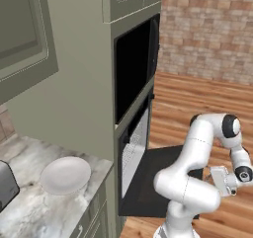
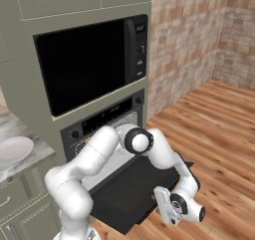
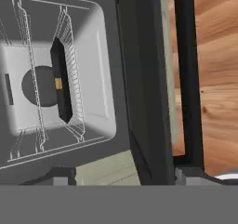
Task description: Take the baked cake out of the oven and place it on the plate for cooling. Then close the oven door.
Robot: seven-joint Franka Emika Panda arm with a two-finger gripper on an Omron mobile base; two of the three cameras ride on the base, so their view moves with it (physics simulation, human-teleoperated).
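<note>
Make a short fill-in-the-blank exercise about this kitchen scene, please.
1. The oven door hangs ____.
2. The baked cake sits inside the ____.
3. The plate on the counter holds ____.

Missing words: open; oven; nothing

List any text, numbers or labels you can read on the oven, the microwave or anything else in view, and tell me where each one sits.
None can be read.
Black built-in oven's control strip: faint pale marks beside the round knob, too blurred to read.
Black microwave's side panel: small pale dots, too small to read.
Round white plate, black oven door, tiny golden-brown cake: no markings.
</note>
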